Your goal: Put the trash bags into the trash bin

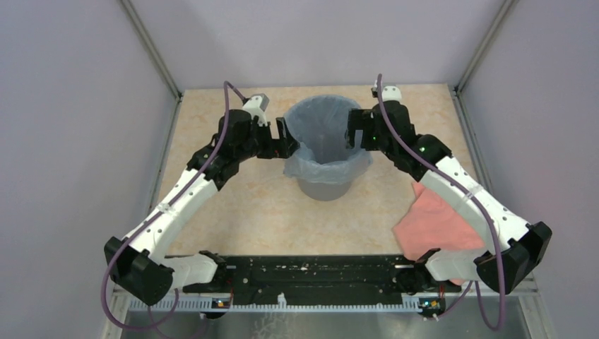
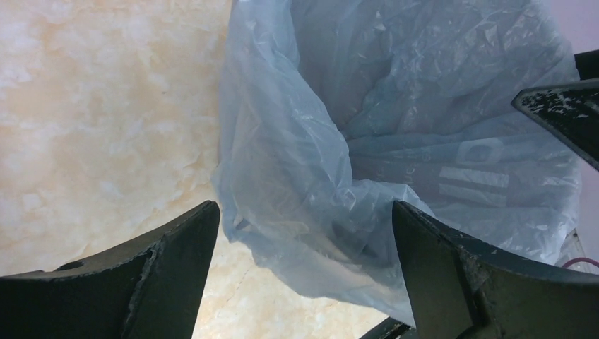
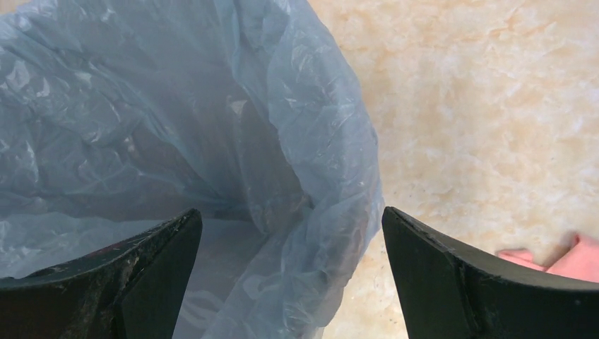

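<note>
The grey trash bin point(image 1: 325, 186) stands upright at mid table. The pale blue trash bag point(image 1: 321, 164) lines its inside, and its edge is folded out over the rim. My left gripper point(image 1: 287, 138) is open at the bin's left rim; in the left wrist view point(image 2: 304, 212) its jaws straddle the draped bag point(image 2: 311, 183). My right gripper point(image 1: 352, 130) is open at the right rim; in the right wrist view point(image 3: 291, 215) its jaws straddle the bag's folded edge point(image 3: 325, 183). Neither gripper holds anything.
A salmon-pink cloth point(image 1: 432, 224) lies on the table at the right, partly under my right arm; its corner shows in the right wrist view point(image 3: 565, 258). Grey walls close off the back and both sides of the marbled table point(image 1: 233, 212).
</note>
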Tool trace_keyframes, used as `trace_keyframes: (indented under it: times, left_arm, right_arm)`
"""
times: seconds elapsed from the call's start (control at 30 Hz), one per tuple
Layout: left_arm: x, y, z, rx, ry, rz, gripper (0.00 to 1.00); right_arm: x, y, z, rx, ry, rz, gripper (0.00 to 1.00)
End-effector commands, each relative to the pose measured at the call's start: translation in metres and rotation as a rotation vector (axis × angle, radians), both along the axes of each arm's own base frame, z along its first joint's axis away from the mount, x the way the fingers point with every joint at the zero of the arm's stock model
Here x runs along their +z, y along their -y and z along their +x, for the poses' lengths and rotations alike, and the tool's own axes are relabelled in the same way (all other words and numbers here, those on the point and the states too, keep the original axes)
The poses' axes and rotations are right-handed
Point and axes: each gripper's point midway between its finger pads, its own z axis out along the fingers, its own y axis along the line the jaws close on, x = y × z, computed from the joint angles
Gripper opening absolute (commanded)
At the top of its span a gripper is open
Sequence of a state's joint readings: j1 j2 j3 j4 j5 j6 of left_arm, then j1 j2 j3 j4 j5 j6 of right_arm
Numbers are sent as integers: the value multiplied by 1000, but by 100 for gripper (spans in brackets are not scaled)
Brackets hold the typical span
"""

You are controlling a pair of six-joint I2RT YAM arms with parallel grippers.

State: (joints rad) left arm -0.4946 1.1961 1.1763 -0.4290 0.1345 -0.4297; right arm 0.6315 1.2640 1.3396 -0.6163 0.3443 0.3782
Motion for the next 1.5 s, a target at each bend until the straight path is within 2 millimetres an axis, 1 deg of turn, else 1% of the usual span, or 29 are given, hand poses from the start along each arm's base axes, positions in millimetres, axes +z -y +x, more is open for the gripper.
trace_keyframes:
  times: [0.0, 0.13, 0.33, 0.47, 0.53, 0.6, 0.73, 0.83, 0.87, 1.03, 1.1, 1.23, 1.37, 1.47]
  left_arm:
    - [16, 19, 11, -33, 49, -80, 97]
    - [12, 19, 9, -33, 39, -84, 94]
    - [25, 5, -1, 6, 83, -88, 86]
    - [33, -1, -10, 12, 111, -105, 83]
    - [33, -2, -13, 10, 116, -109, 82]
    - [28, -3, -15, 11, 108, -103, 79]
    - [14, -2, -16, 2, 80, -90, 64]
    - [7, -1, -15, 2, 68, -86, 49]
    - [5, -1, -15, 3, 66, -85, 46]
    - [-2, 1, -13, -4, 50, -85, 34]
    - [-2, 2, -13, -6, 50, -86, 33]
    - [4, 1, -13, -1, 62, -89, 32]
    - [16, -2, -14, 7, 84, -88, 38]
    - [27, -7, -15, 20, 112, -85, 43]
  right_arm:
    - [4, -15, 11, -1, 25, 89, 98]
    - [-2, -20, 13, 10, 8, 97, 96]
    - [-4, -16, 10, -1, 9, 87, 96]
    - [-6, -13, 9, -8, 8, 80, 96]
    - [-9, -13, 10, -10, 3, 73, 96]
    - [-12, -13, 10, -12, -3, 67, 95]
    - [-15, -13, 10, -12, -9, 64, 95]
    - [-17, -13, 10, -12, -14, 61, 95]
    - [-18, -13, 10, -13, -14, 61, 95]
    - [-20, -14, 10, -9, -21, 59, 95]
    - [-20, -14, 10, -7, -21, 57, 95]
    - [-15, -14, 10, -2, -11, 62, 95]
    - [-3, -13, 8, 4, 7, 62, 95]
    - [11, -9, 6, 8, 36, 68, 96]
